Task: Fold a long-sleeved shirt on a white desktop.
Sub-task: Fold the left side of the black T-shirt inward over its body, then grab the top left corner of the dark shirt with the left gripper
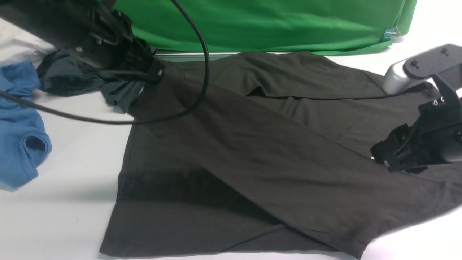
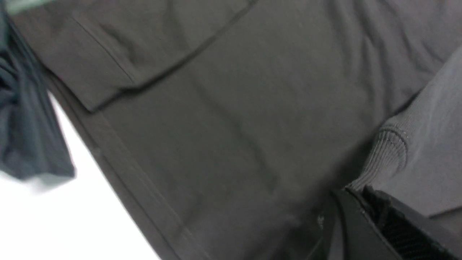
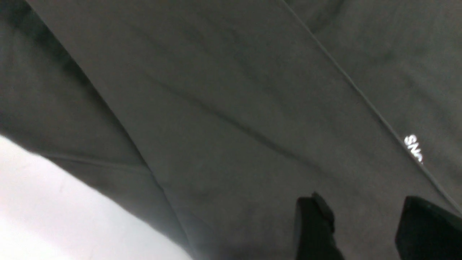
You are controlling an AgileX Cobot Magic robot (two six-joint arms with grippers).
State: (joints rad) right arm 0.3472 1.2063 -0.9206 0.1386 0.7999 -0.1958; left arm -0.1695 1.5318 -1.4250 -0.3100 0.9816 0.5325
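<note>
The long-sleeved shirt (image 1: 274, 144) lies spread on the white desktop (image 1: 65, 187), dark brownish-black. One sleeve runs diagonally over the body from the upper left to the lower right. My left gripper (image 1: 157, 74) is at the sleeve's upper left end. In the left wrist view this left gripper (image 2: 361, 193) is shut on the ribbed cuff (image 2: 388, 151). My right gripper (image 1: 382, 159) hovers over the shirt's right side. Its fingers (image 3: 314, 224) stand apart in the right wrist view, right gripper (image 3: 364, 216) open with only cloth beneath. A white chest print (image 3: 413, 148) shows beside the sleeve's edge.
A blue garment (image 1: 18, 130) lies at the far left, with a smaller dark grey-green garment (image 1: 72, 77) under my left arm. A green cloth backdrop (image 1: 267, 21) hangs along the back. A black cable (image 1: 204, 72) loops over the shirt's upper left.
</note>
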